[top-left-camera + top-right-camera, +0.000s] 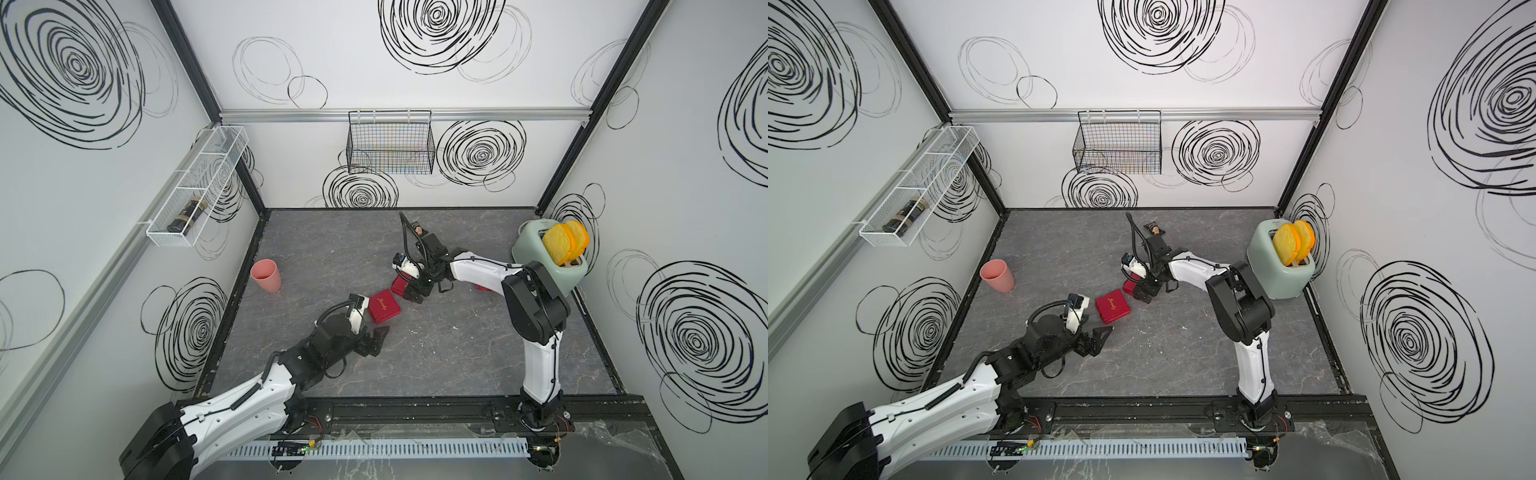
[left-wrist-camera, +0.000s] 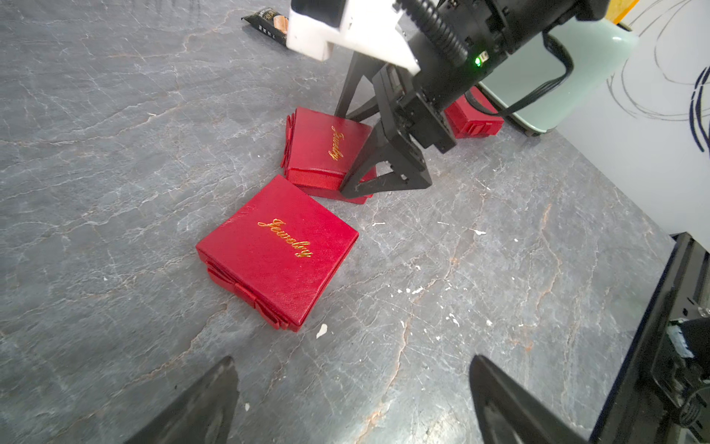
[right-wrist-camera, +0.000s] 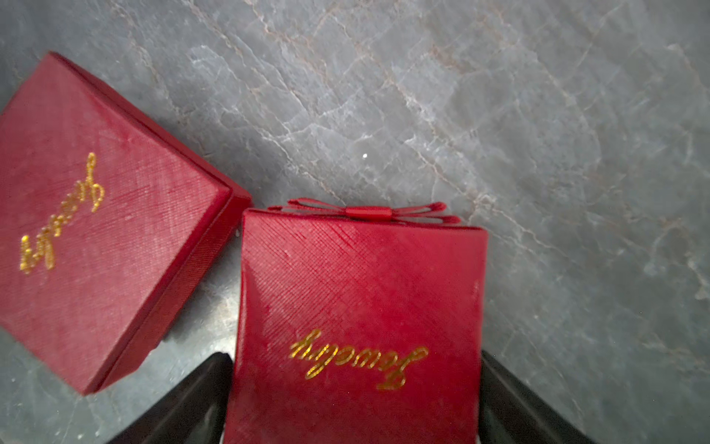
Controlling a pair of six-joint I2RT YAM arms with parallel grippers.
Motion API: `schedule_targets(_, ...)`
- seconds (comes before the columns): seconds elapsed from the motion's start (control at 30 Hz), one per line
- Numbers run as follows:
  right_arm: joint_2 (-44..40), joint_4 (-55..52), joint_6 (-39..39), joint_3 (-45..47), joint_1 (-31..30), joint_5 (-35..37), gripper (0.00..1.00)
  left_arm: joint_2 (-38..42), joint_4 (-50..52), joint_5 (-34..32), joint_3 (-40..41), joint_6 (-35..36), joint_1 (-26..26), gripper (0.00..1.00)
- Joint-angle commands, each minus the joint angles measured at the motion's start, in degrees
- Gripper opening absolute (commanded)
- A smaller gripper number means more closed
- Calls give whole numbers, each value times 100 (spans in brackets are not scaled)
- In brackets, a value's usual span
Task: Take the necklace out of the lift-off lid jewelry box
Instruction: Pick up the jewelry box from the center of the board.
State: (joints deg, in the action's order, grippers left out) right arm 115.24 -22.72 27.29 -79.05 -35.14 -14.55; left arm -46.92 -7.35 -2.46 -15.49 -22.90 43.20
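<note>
Three red boxes with gold "Jewelry" lettering lie on the grey table, all with their lids on. I cannot tell which is the lift-off lid jewelry box. The necklace is hidden. My right gripper point(image 1: 409, 291) point(image 3: 355, 357) is open and straddles the middle box point(image 3: 357, 292) point(image 2: 326, 153), its fingers close against the box's two sides. Beside it lies the nearer box point(image 1: 384, 306) point(image 2: 276, 250). My left gripper point(image 1: 378, 340) point(image 2: 352, 361) hovers open and empty just short of that box. The third box point(image 2: 474, 119) sits behind the right arm.
A pink cup point(image 1: 266, 275) stands at the left of the table. At the right edge is a green toaster point(image 1: 548, 257) holding yellow toast. A dark snack packet point(image 1: 417, 227) lies at the back. Wire baskets point(image 1: 390, 143) hang on the walls.
</note>
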Motion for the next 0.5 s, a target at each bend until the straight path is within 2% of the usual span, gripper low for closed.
schedule_targets(0.0,-1,-178,83,-146,-94,-138,97,77,-117,-85,-104,67,43,96)
schedule_targets(0.27,77,-114,-235,-232,-244,193,100,86,-100,-97,-106,70,56,96)
schedule_targets(0.47,61,-109,-751,-284,-232,415,87,103,-101,-92,-104,70,67,96)
